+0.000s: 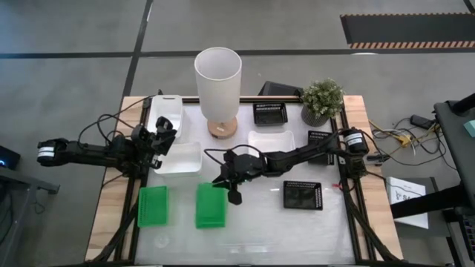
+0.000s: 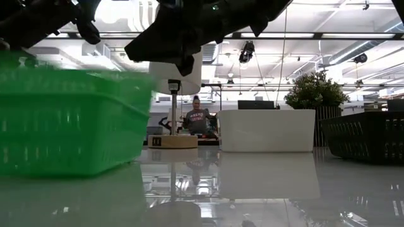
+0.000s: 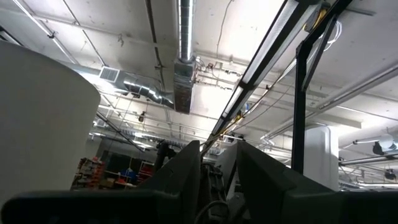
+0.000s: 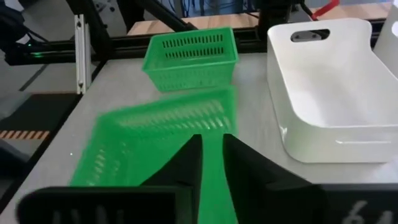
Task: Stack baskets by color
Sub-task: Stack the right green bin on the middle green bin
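Two green baskets lie near the table's front: one [image 1: 154,205] on the left and one [image 1: 211,205] beside it. The second shows blurred [image 4: 155,143] right under my right gripper [image 4: 211,168], whose fingers stand a little apart over its back-right rim. Three white baskets [image 1: 165,111] [image 1: 178,157] [image 1: 271,141] and three black ones [image 1: 270,113] [image 1: 319,141] [image 1: 303,194] rest on their bottoms. My left gripper [image 3: 217,174] is open and holds nothing. It waits at the table's left [image 1: 165,133], pointing up. My right gripper comes level and slightly downward from the table's right, over the blurred green basket's rim [image 4: 214,134]. A strip of green shows between its two fingers. Whether the fingers touch the rim, I cannot tell.
A tall white lamp [image 1: 218,85] on a wooden foot and a potted plant [image 1: 321,100] stand at the back. Free table lies along the front edge and between the green baskets and the front black one. A person [image 2: 197,116] sits in the room beyond.
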Robot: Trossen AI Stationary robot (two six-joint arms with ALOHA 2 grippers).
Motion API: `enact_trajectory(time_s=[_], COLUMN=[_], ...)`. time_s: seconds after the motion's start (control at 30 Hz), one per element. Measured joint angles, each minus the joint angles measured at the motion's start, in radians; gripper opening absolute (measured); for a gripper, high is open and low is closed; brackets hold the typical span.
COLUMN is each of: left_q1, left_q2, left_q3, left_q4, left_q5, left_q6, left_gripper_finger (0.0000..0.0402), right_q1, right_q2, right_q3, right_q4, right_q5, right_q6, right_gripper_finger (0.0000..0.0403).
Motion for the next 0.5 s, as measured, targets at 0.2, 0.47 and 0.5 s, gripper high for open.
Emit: enact_trajectory(time_s=[0.2, 0.47, 0.5], left_q1=[0.0, 0.0, 0.0], left_q2=[0.0, 0.0, 0.0], left_q3=[0.0, 0.0, 0.0], left_q4=[0.0, 0.0, 0.0], left_q5=[0.0, -0.007, -0.007], left_q6=[0.0, 0.0, 0.0], left_gripper_finger=[0.0089, 0.0089, 0.0089], right_q1=[-0.001, 0.012, 0.017], right_q2=[0.0, -0.044, -0.045], right_q3=[0.008, 0.036, 0.036], right_q4=[-0.004, -0.04, -0.039], right_q5=[0.001, 0.054, 0.076], right_q6=[-0.007, -0.021, -0.022], right_gripper_finger=[0.011, 0.0121, 0.0114])
